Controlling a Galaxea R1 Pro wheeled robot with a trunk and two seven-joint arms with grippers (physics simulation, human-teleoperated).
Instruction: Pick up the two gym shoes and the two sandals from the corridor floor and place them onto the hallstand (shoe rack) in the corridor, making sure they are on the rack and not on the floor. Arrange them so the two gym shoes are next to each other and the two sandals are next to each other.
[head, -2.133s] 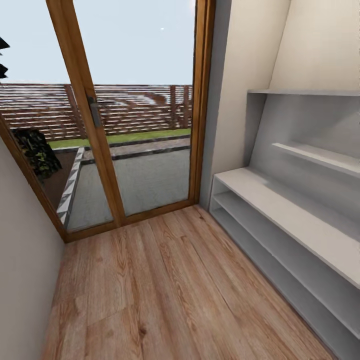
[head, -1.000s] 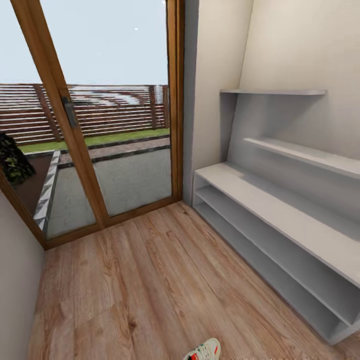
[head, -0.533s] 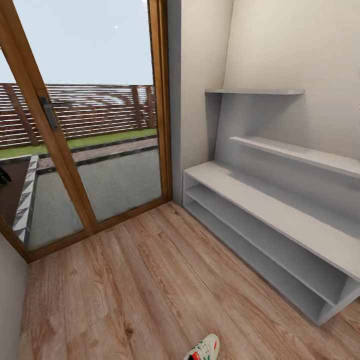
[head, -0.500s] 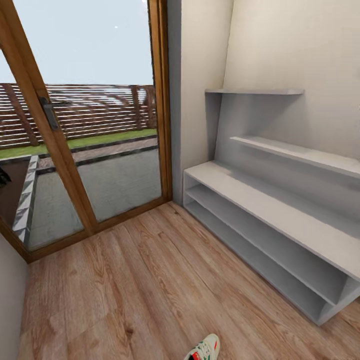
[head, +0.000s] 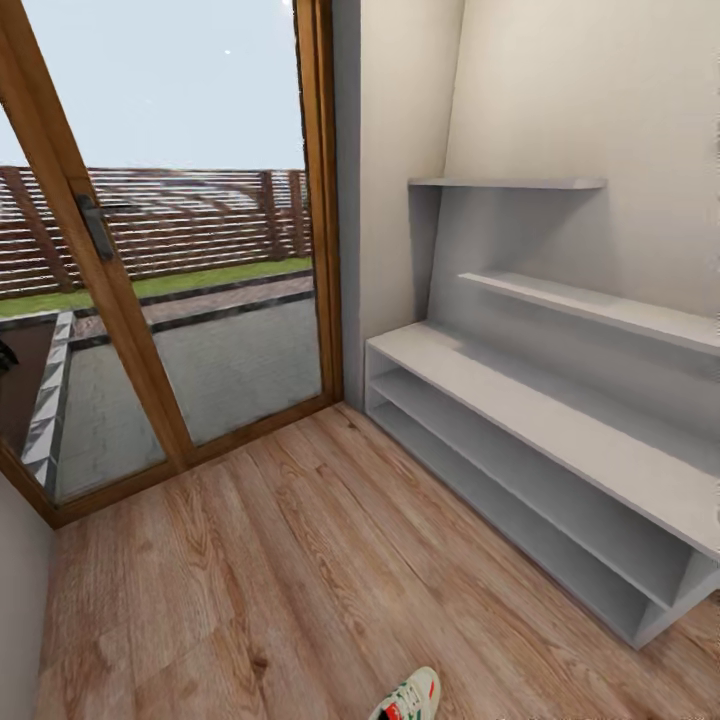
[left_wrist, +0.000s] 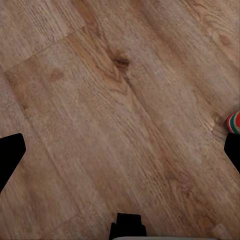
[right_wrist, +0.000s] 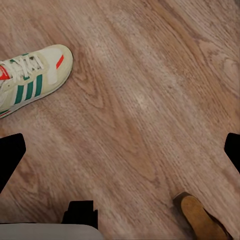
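**Corridor with hallstand, one gym shoe and one sandal in sight**

The head view is looking down a narrow corridor. The hallstand (head: 540, 420), a pale grey unit, is standing against the right wall; its long axis is running from the glazed door (head: 170, 250) toward the near right, with a flat bench top, two open tiers below and two stepped wall shelves above, all bare. The corridor floor (head: 300, 560) is showing plank grain that is running on the same diagonal as the hallstand. At the lower edge of the head view the toe of a gym shoe (head: 412, 696) is lying on the floor, well apart from the hallstand; only the front part is showing, with the toe pointing up and to the right, toward the hallstand side.

In the right wrist view the gym shoe (right_wrist: 31, 79) is lying upright on its sole, its green stripes and laces visible and its heel cut off by the frame. Well apart from it on the floor, the tan toe end of a sandal (right_wrist: 201, 217) is showing at the frame's edge; its full direction cannot be told.

The left pincer (left_wrist: 120, 160) is standing wide open over bare floor, holding nothing; a red and green sliver of shoe (left_wrist: 233, 122) is showing beside one finger. The right pincer (right_wrist: 120, 155) is likewise standing wide open and empty above the floor between shoe and sandal.
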